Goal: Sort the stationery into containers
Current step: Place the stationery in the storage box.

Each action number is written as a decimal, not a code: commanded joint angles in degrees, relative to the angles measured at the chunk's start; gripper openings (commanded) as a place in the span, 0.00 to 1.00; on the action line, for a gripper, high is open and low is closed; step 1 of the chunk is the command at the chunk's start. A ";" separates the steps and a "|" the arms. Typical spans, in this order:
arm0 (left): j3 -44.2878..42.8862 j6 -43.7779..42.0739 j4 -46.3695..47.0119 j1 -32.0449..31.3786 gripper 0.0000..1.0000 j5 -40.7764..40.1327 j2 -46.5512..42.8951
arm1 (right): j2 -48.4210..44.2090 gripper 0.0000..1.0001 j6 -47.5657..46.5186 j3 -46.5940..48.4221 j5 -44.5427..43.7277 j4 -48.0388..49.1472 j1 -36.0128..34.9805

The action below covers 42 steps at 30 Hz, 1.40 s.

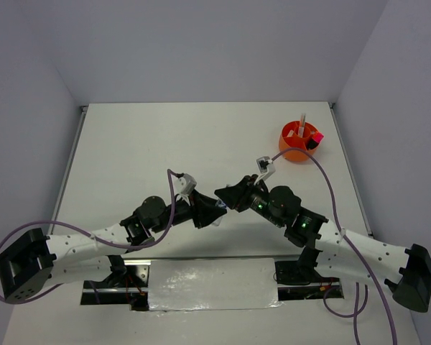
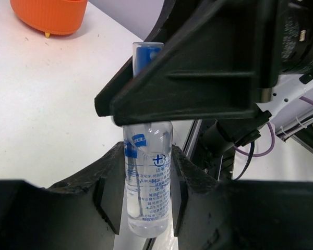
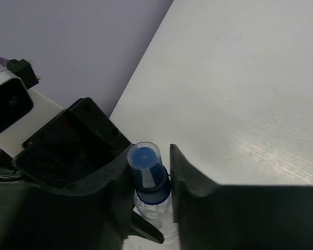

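Observation:
The blue-capped clear tube [image 2: 146, 177] is held above the table between both grippers. My left gripper [image 2: 146, 156] is shut on its clear printed lower body. My right gripper [image 3: 150, 156] is closed around its blue cap end [image 3: 146, 161], with the collar touching both fingers. In the top view the two grippers meet tip to tip, left [image 1: 215, 209] and right [image 1: 228, 195], and hide the tube. The orange tub [image 1: 296, 152] stands at the far right, holding a pink-capped highlighter [image 1: 314, 138] and an upright pale stick [image 1: 302, 126]. The other stationery is out of view.
The orange tub also shows in the left wrist view [image 2: 49, 15] at the top left. The right arm's purple cable [image 1: 323, 180] loops close by the tub. The table's raised edges run along the left and right sides.

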<state>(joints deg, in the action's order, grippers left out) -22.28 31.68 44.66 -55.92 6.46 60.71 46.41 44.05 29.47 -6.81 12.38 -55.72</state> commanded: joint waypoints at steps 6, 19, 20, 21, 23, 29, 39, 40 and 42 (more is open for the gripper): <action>-2.68 -0.92 4.65 0.37 0.13 -2.85 -1.91 | -1.68 0.00 -2.48 -2.31 -3.38 0.28 -2.02; -25.68 8.12 -59.37 0.46 0.99 -33.86 -9.20 | 2.10 0.00 -28.39 3.04 -12.01 2.89 19.37; -27.53 9.35 -69.18 0.37 0.99 -35.10 -10.94 | 2.71 0.00 -30.15 3.39 -13.39 4.39 21.43; -30.77 10.06 -72.93 0.46 0.99 -35.37 -12.01 | 4.63 0.00 -34.69 3.66 -15.67 5.97 23.19; -34.30 8.50 -79.61 0.37 0.99 -32.75 -15.87 | 9.28 0.00 -41.90 4.01 -23.40 13.34 26.80; -36.17 1.30 -84.21 0.20 0.99 -22.29 -27.47 | 23.52 0.00 -46.33 12.97 -23.53 19.25 36.72; -27.37 -1.62 -84.22 0.20 0.99 -23.61 -39.68 | 34.61 0.00 -54.25 21.67 -19.13 25.24 42.18; -26.85 -1.19 -84.13 0.20 0.99 -23.95 -40.75 | 35.75 0.00 -54.25 22.03 -18.68 24.80 42.54; -26.24 -1.45 -83.43 0.29 0.99 -23.60 -44.16 | 36.46 0.00 -54.33 21.25 -17.72 26.28 43.15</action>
<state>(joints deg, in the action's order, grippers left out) -47.81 31.73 -41.95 -55.55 -18.24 21.06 81.95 -8.23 48.51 -26.33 33.39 -13.58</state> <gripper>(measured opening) 0.993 0.338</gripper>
